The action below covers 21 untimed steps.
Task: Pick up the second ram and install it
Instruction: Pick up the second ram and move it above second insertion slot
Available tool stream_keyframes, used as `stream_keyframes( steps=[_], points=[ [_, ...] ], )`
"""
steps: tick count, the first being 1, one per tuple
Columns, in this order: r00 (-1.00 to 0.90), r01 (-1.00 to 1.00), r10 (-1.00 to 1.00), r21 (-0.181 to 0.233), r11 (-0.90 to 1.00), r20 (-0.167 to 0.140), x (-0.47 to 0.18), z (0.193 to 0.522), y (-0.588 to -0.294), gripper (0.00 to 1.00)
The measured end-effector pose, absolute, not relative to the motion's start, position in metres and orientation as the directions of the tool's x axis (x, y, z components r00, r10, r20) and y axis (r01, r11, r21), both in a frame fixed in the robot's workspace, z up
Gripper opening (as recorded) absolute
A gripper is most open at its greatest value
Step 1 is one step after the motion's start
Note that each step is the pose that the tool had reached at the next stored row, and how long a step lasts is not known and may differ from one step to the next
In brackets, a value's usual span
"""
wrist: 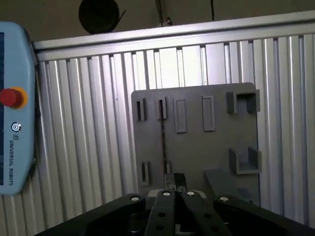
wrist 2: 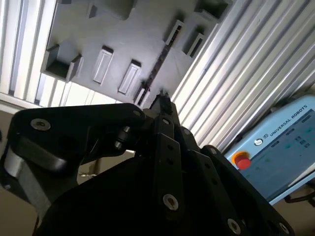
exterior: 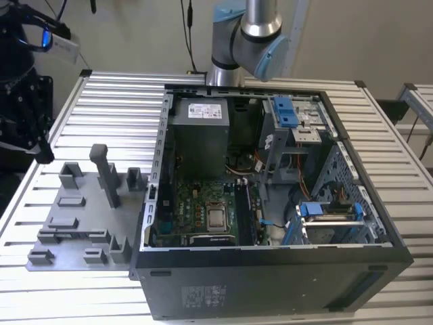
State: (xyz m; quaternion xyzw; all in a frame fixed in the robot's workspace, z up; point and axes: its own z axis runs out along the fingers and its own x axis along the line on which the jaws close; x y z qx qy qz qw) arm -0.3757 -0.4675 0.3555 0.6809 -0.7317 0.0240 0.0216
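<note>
- Black pincer point(wrist: 174, 181), tips together, empty, above light-grey plastic holder plate point(wrist: 216, 147).
- Descending unopened, it would likely strike the thin green-black second ram point(wrist: 163, 137) edge-on in that plate.

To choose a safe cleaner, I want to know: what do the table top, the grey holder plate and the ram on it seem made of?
Table top: probably aluminium, bare silvery, shiny parallel ribs like extruded profiles.
Holder plate: likely plastic, matt light grey, with blocks of the same colour.
Second ram: a thin dark strip seen edge-on, perhaps circuit board; the look leaves it open.
</note>
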Motion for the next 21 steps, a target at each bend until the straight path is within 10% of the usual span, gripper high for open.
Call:
stream_keyframes(
  steps=[21],
  points=[
    [-0.010, -0.999, -0.999, 0.040, 0.009, -0.044, -0.3762, 0.3540, -0.4686, 0.11]
  ],
)
